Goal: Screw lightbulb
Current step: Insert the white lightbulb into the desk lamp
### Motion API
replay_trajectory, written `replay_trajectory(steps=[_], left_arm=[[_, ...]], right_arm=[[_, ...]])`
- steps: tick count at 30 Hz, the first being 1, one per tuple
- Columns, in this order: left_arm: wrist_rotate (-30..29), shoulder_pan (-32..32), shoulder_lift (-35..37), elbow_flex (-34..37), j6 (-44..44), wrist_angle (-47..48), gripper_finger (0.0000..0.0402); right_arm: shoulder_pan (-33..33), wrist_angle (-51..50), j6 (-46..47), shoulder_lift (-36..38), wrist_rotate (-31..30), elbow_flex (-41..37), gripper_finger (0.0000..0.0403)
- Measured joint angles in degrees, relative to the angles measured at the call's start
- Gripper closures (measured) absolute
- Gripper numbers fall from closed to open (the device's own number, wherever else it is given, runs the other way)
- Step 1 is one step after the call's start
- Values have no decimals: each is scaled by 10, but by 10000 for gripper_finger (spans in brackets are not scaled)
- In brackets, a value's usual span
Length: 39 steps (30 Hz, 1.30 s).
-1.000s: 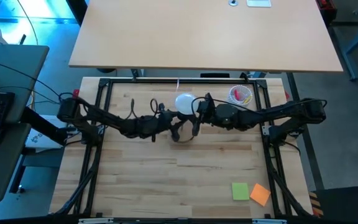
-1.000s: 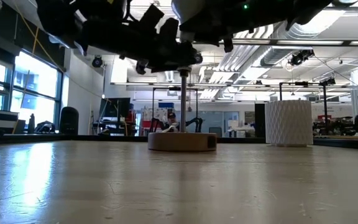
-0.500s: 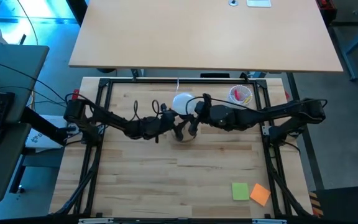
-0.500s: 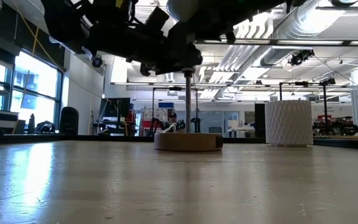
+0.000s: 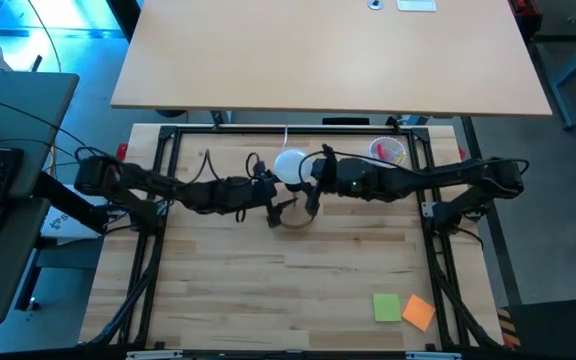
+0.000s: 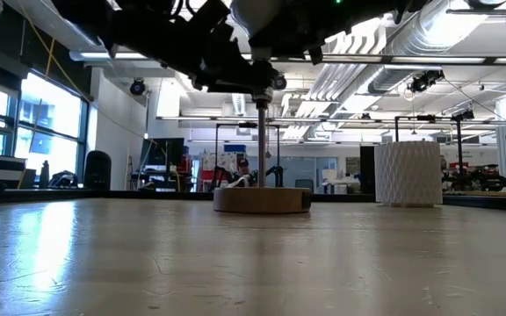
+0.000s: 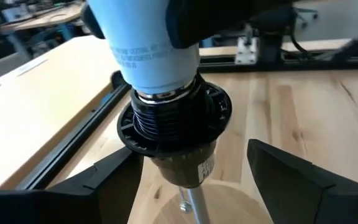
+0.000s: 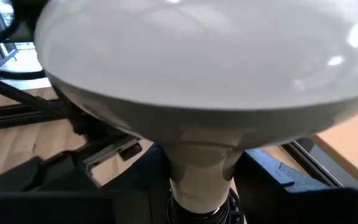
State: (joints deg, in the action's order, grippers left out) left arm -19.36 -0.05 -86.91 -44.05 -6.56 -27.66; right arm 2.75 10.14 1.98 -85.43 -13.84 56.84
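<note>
Above the round wooden stand [image 5: 295, 218], the lightbulb [image 5: 290, 166] sits with its screw base in the black socket [image 7: 174, 127], the right gripper [image 5: 313, 172] clamped on its neck, while the left gripper [image 7: 197, 177] waits with fingers [image 7: 291, 171] spread wide either side of the socket, touching nothing.

A: From above we look straight down on the whole table [image 5: 348, 270]; from its surface we look level across to the room.

B: Both wrist cameras sit close on the lightbulb [image 7: 145, 43] and black socket [image 7: 176, 127], from opposite sides.
</note>
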Motion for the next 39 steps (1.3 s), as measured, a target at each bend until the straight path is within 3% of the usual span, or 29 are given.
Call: replay_trajectory(steps=[7, 13, 17, 28, 32, 37, 39], left_arm=[[130, 64, -25, 1, -6, -63, 142], [164, 72, -68, 2, 26, -148, 202], [130, 56, -97, 3, 38, -194, 218], [-106, -25, -176, 1, 43, -363, 239], [-143, -33, -214, -11, 38, -426, 239], [-164, -36, -233, -29, 30, -433, 237], [-163, -37, -224, -28, 21, -421, 212]], right_arm=[[14, -4, -7, 0, 36, 1, 267], [11, -22, 14, 2, 23, -4, 267], [-7, -32, 26, 2, -38, -4, 267], [-60, -48, 74, 1, -147, -3, 267], [-71, -54, 144, 0, -200, -3, 267], [-85, -58, 162, 0, -241, -4, 268], [-89, -58, 162, 0, -250, -4, 268]])
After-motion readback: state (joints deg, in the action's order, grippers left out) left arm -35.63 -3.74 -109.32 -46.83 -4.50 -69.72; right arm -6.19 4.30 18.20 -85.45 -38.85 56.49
